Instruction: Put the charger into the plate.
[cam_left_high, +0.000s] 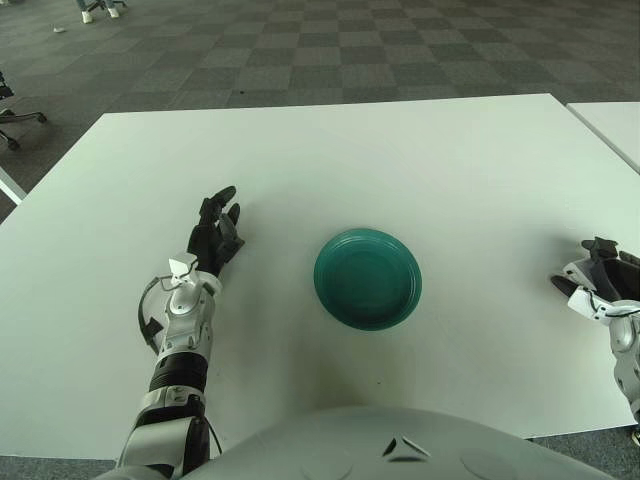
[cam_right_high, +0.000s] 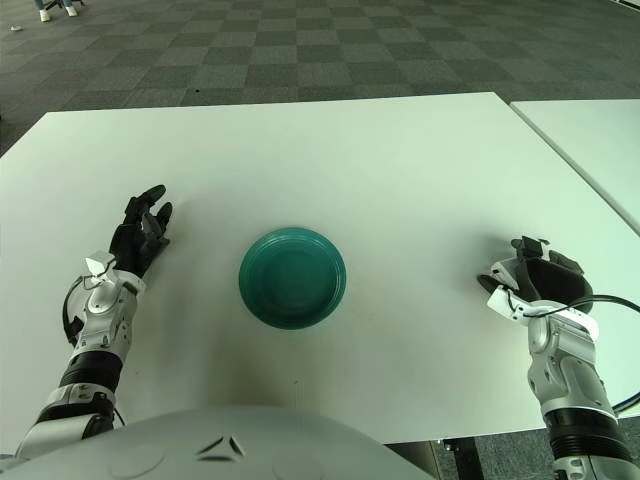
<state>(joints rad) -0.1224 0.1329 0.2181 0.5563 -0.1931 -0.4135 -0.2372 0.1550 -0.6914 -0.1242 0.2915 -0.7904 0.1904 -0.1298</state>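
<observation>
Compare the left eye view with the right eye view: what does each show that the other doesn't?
Left eye only: a chair base at the far left edge. Right eye only: the whole right hand with its forearm; the left eye crops it at the frame edge. Both: the white table, the empty green plate, the left hand with fingers extended, and the neighbouring table. No charger shows.

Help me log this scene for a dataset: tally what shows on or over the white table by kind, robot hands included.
Green plate: 1
Robot hands: 2, the left hand left of the plate, the right hand near the table's right edge
Chargers in view: 0
Total: 3
</observation>
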